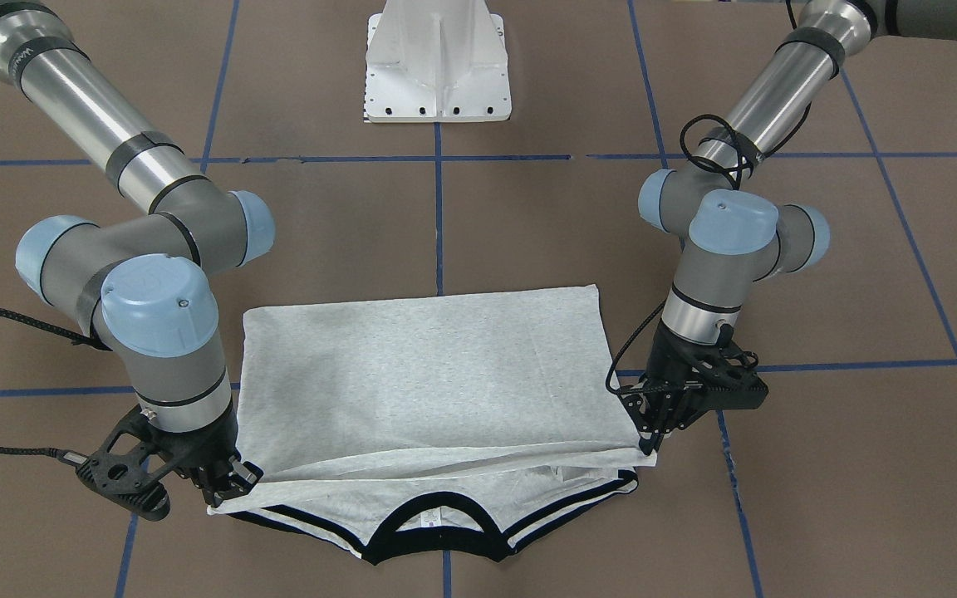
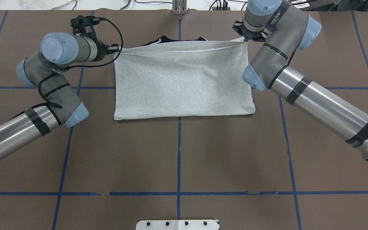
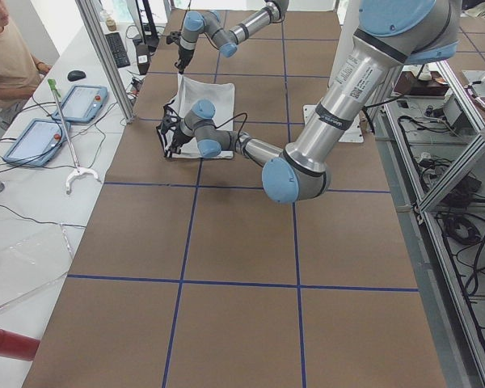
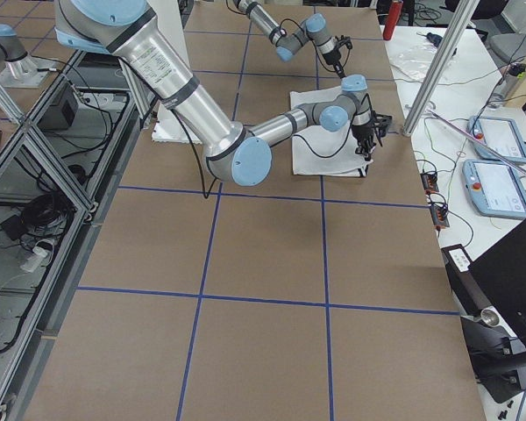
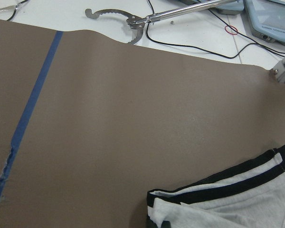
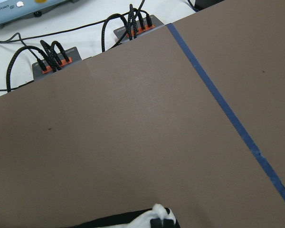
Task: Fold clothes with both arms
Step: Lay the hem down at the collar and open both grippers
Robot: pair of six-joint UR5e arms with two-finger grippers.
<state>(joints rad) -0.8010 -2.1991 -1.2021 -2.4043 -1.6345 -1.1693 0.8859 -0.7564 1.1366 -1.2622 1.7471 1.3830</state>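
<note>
T-shirt (image 1: pixel 437 374): heather-grey, folded over, plain side up; black collar and shoulder stripes show past the fold. It lies between left gripper (image 1: pixel 651 436) and right gripper (image 1: pixel 229 488), each pinched closed on a top-layer corner.

T-shirt (image 2: pixel 184 80) on table (image 2: pixel 209 153), between left arm (image 2: pixel 59 60), right arm (image 2: pixel 315 102).

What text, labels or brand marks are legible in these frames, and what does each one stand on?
"UNIVERSA", cut off at the frame edge: on the grey-blue device beyond the table.
Print on the black band around the right arm: blurred, unreadable.
Lettering along the left arm: too small to read.
Neck tag of the T-shirt: too small to read.
</note>
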